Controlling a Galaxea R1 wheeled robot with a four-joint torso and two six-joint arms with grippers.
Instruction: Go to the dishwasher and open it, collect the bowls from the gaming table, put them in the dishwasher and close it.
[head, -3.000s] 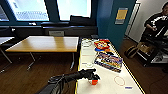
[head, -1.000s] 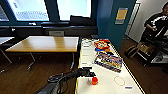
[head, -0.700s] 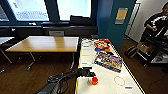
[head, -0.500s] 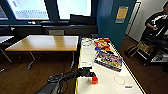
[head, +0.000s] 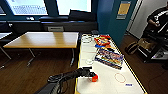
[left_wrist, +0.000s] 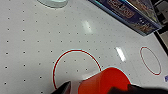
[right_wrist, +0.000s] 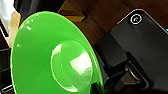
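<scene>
Collection is midway: the right end effector (right_wrist: 105, 82) grips a green bowl (right_wrist: 50, 55), the left end effector (head: 90, 76) closes around an orange bowl (head: 94, 78) at the tabletop's (head: 107, 82) near left edge; loading remains.

The orange bowl (left_wrist: 105, 81) is cut off by the frame edge beside the red ring (left_wrist: 76, 68) on the desk (left_wrist: 30, 45). The green bowl (right_wrist: 37, 55) hides the right claw's fingers.
</scene>
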